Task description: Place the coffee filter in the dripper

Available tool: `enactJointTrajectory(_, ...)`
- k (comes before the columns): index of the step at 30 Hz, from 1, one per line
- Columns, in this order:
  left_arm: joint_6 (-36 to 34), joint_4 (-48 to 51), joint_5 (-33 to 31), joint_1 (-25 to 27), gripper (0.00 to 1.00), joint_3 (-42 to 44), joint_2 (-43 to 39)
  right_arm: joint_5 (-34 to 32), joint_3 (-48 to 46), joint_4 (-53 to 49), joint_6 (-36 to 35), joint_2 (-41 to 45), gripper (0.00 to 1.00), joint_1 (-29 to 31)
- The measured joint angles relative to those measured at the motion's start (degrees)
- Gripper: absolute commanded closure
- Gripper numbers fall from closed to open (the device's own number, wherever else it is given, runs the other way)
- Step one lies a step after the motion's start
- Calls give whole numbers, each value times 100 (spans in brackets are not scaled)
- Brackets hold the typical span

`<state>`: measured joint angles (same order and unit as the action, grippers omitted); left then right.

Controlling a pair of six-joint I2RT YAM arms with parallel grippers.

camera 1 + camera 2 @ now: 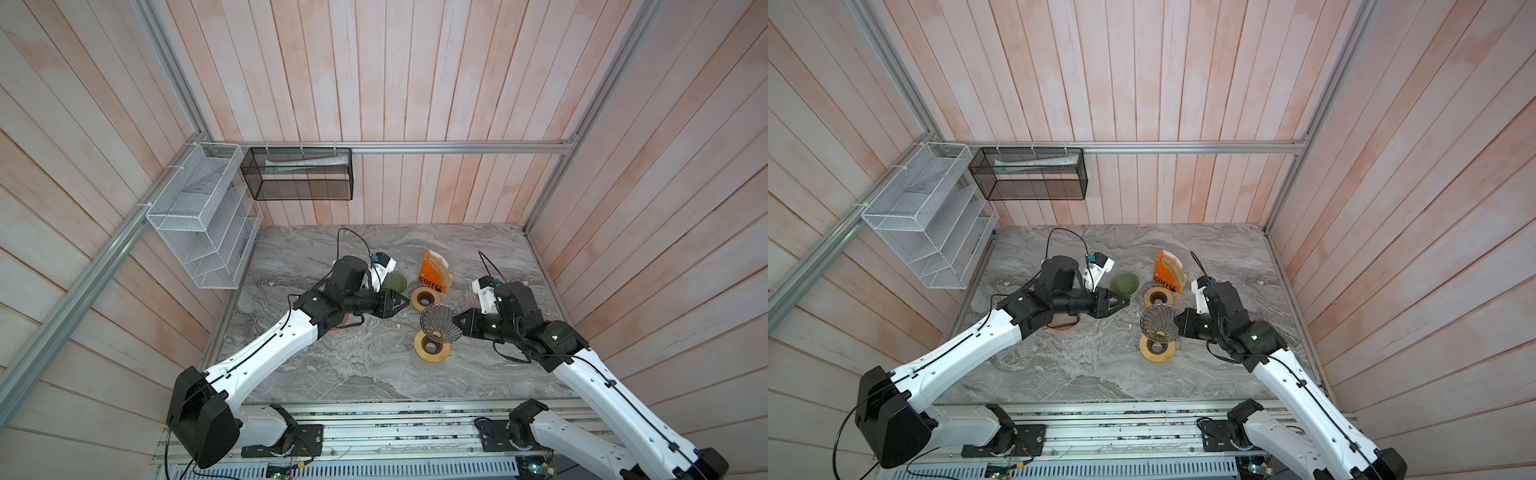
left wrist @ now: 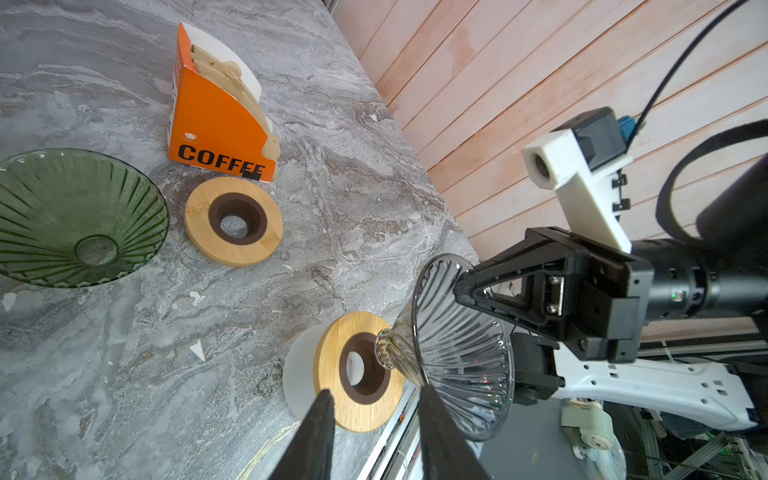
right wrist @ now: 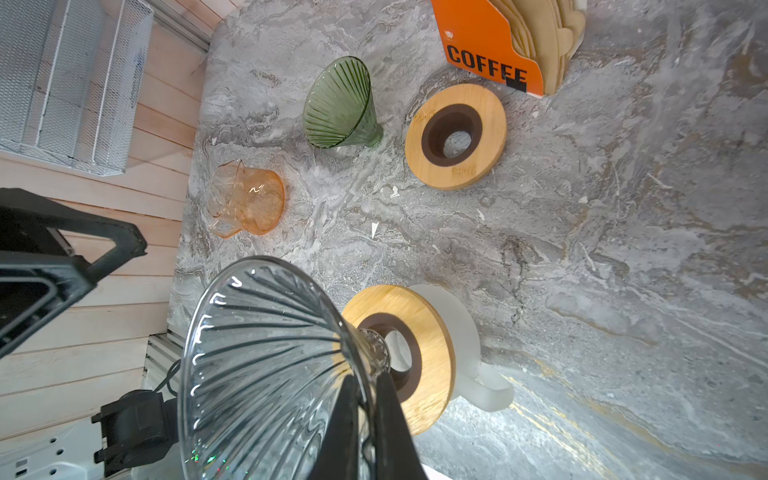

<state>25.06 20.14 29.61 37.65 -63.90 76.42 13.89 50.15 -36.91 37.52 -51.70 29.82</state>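
Grips clear dripper (image 1: 436,320) in right jaws, tilted above wooden ring (image 1: 437,354); holds left jaws apart, empty, near green dripper (image 1: 1124,284).

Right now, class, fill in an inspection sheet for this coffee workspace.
Surface: marble tabletop, small white scraps.
Job's things: clear dripper tilted, spout near wooden ring on white mug; filters in orange box.
Clutter: green dripper standing upright; orange cup; spare ring.
Grippers: left gripper open, empty; right gripper shut on clear dripper.
Cables: black cable looping above each wrist.
Surroundings: plank walls, white wire rack, black mesh basket.
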Motion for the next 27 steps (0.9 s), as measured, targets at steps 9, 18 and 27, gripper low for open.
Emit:
enactJointTrajectory(9, -37, -297, -4, 0, 65, 221, 11, 55, -254, 240, 155, -190, 100, 254)
enactJointTrajectory(18, -42, -389, -2, 0, 66, 308, 11, -35, -269, 267, 188, -345, 100, 271)
enactJointTrajectory(27, -39, -459, 26, 0, 68, 424, 33, -118, -269, 262, 160, -476, 100, 271)
